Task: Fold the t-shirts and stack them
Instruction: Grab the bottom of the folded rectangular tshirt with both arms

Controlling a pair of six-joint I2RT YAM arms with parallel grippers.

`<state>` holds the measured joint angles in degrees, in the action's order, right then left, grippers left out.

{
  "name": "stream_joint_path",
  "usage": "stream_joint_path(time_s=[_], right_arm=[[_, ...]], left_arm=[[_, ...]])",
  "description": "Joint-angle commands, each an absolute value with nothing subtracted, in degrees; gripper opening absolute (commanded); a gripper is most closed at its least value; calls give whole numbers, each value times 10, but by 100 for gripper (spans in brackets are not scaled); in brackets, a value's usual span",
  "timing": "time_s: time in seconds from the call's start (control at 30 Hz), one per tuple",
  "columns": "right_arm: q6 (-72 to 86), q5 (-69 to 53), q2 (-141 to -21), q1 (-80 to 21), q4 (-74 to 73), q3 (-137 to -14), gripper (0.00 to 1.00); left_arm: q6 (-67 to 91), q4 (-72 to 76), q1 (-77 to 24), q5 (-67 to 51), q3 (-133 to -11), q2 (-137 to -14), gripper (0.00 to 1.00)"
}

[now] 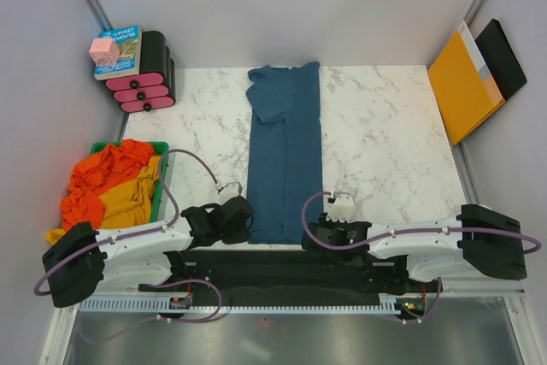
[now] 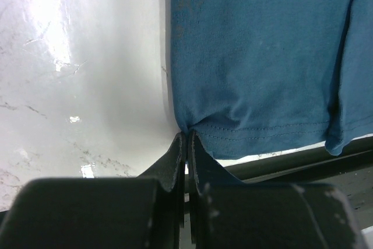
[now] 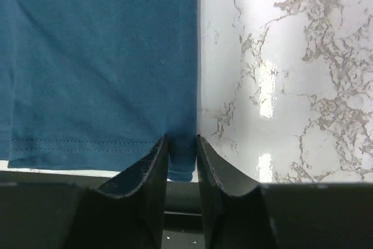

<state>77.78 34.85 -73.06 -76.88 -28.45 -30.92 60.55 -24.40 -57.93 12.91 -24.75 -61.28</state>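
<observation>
I see the teal-blue t-shirt (image 1: 285, 151) lying as a long narrow strip down the middle of the marble surface (image 1: 385, 143), collar end far, hem near. My left arm's fingers (image 2: 175, 161) are pinched together on the near-left corner of the hem, and my right arm's fingers (image 3: 152, 167) are closing on the near-right corner, with cloth between them. At the left, an orange t-shirt (image 1: 107, 173) and a mustard t-shirt (image 1: 128, 198) sit crumpled in a green bin (image 1: 161, 179)
</observation>
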Motion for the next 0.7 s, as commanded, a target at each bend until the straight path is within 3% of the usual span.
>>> stream_joint_path(time_s=[0.0, 0.07, 0.1, 0.13, 0.67], right_arm=[[812, 325, -726, -778, -286, -274, 30], [817, 323, -723, -780, -285, -268, 18], [818, 323, -722, -781, -286, -269, 4], [819, 325, -717, -786, -290, -272, 0], [770, 505, -720, -843, -463, -479, 0]], left_arm=[[598, -248, -580, 136, -266, -619, 2], [598, -246, -580, 136, -268, -620, 2], [598, -247, -579, 136, -268, -620, 2], [598, -247, -579, 136, -269, -616, 2], [547, -318, -603, 207, -380, -533, 2]])
